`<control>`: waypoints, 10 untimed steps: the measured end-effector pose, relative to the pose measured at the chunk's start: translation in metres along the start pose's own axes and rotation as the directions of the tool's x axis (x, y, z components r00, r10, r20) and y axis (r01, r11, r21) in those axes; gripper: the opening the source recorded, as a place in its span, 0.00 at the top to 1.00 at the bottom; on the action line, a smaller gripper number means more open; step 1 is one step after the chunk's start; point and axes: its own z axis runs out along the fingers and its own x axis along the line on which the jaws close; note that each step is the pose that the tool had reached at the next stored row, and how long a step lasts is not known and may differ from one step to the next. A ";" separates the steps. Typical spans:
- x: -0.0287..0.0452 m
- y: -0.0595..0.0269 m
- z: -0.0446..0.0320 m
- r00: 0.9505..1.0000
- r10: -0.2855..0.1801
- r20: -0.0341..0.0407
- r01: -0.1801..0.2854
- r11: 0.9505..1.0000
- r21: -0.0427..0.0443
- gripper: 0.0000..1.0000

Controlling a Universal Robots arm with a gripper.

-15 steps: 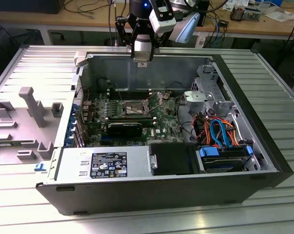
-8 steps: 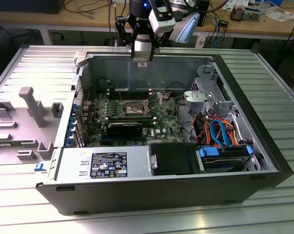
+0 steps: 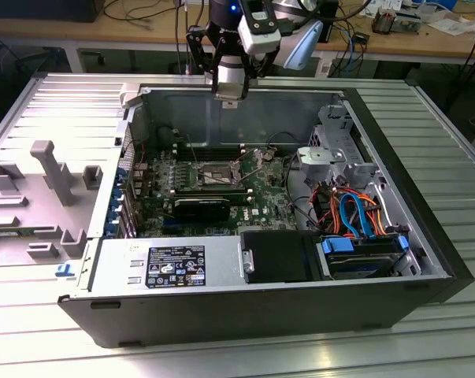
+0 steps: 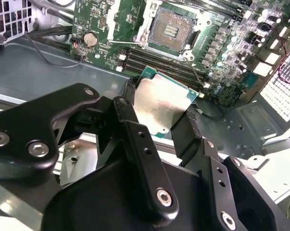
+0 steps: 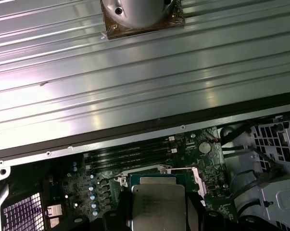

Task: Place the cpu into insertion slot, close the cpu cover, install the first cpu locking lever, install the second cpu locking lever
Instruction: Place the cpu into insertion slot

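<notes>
While over one computer case (image 3: 221,311), pinches one cpu (image 4: 166,96) between two fingers (image 4: 183,130) of the claw (image 4: 160,108). Beneath the claw, one bare socket (image 4: 171,29).

One pincer (image 4: 160,107) with two black fingers (image 4: 187,132) gripped one cpu (image 4: 159,98), a square silvery chip, between them. Below the pincer lay one open computer case (image 3: 221,311) holding one green motherboard (image 4: 99,19). On that board, just beyond the held chip, sat one square socket (image 4: 171,30), and off to one side of it one round coin battery (image 4: 90,39). A row of long dark memory slots (image 4: 154,62) ran between socket and pincer; their number could not be counted surely. In the exterior view, one boxed power supply (image 3: 170,264) lay well apart from the pincer, and one grey moulded tray (image 3: 32,205) sat outside the case
</notes>
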 end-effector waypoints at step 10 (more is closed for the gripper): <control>0.0000 -0.0005 0.0004 0.998 0.062 0.005 -0.062 0.998 -0.001 0.45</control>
